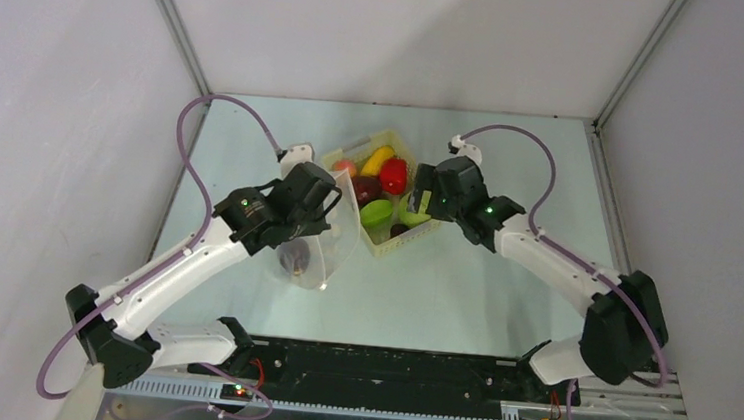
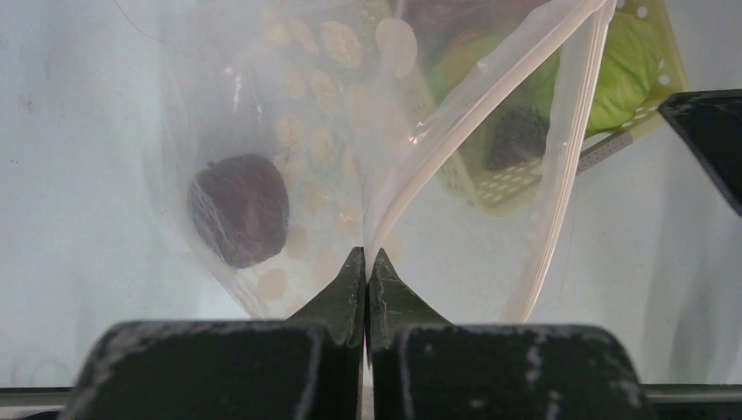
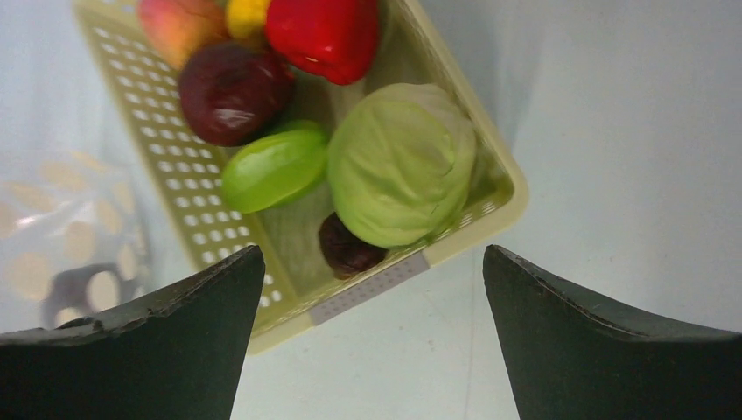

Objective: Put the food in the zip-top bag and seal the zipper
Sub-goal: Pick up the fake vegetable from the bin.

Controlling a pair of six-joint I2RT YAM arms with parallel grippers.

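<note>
The left pincer [image 2: 366, 258] has its jaws pressed together on the mouth edge of the zip-top bag [image 2: 341, 96], at the zipper [image 2: 472, 103]. The bag hangs ahead of its tips with the mouth open. One dark red apple [image 2: 241, 210] lies inside, ahead and left of the tips.

The right pincer [image 3: 372, 252] stands wide and holds nothing, poised over the near corner of the basket [image 3: 175, 175]. The pale green round one [image 3: 402, 162] sits just ahead, between the jaws.

Judgement: loading is in hand. Descend straight and straddle that piece at its widest, clear of the basket wall and the small dark fruit [image 3: 346, 247] touching it. Close gently, as round shells slip.
</note>
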